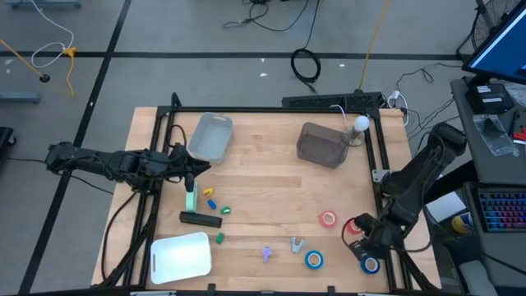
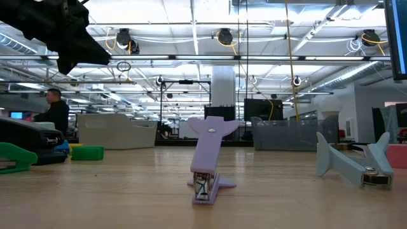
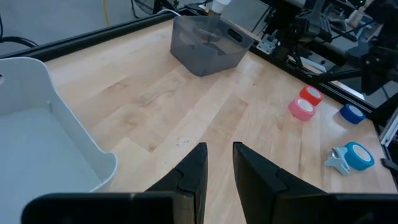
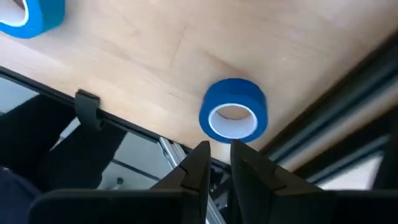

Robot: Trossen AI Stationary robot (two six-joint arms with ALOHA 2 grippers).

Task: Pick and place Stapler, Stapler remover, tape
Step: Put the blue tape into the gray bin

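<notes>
Two red tape rolls (image 1: 328,219), two blue tape rolls (image 1: 314,260), lilac staple remover (image 2: 208,160), black stapler (image 1: 200,218)

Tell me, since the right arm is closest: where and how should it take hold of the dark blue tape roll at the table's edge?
The dark blue ring-shaped tape roll lies flat at the wooden table edge, hole upward. Likely best from straight above: one finger of the right pincer in the pale centre, one outside, pinching the wall on the side away from the metal frame rail.

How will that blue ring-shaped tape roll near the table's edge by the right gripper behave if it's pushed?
The blue tape roll lies flat on the wooden table, so it would probably slide, not roll. It looks small and likely light. It sits close to the edge, so a nudge from the right gripper might knock it off.
</notes>
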